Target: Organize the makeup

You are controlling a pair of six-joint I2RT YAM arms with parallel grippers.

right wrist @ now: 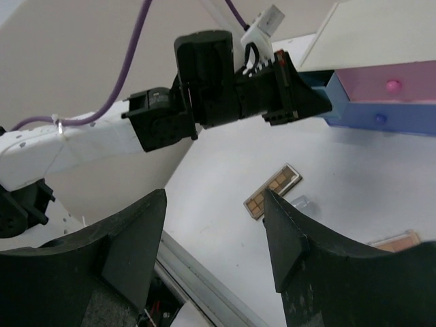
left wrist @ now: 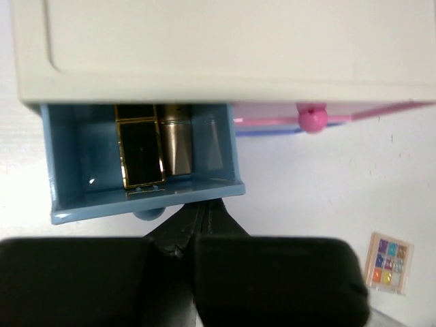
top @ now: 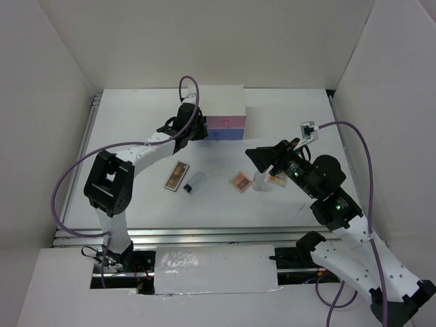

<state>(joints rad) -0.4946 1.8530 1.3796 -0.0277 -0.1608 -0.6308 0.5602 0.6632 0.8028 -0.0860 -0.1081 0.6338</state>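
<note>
Reaching back to the white box (top: 218,101) with the left gripper (left wrist: 206,210), pinched narrow on the front of the open blue drawer (left wrist: 75,170). Holding the right gripper (right wrist: 214,204) spread wide above the table (top: 136,204). From the left wrist alone: lipstick tubes (left wrist: 141,153) inside that drawer; from overhead, brown palette (top: 177,176) lying loose mid-table.

The long brown eyeshadow palette (top: 176,176) lies flat and slanted just left of the top view's centre, with a small clear bottle (top: 193,183) (dark at one end) beside it. A square pinkish palette (top: 240,181) lies right of centre. In the left wrist view's upper left, a black-and-gold case (left wrist: 139,153) and a silver tube (left wrist: 177,146) lie side by side in the blue drawer (left wrist: 75,170). A multicolour palette (left wrist: 388,262) lies lower right.
</note>
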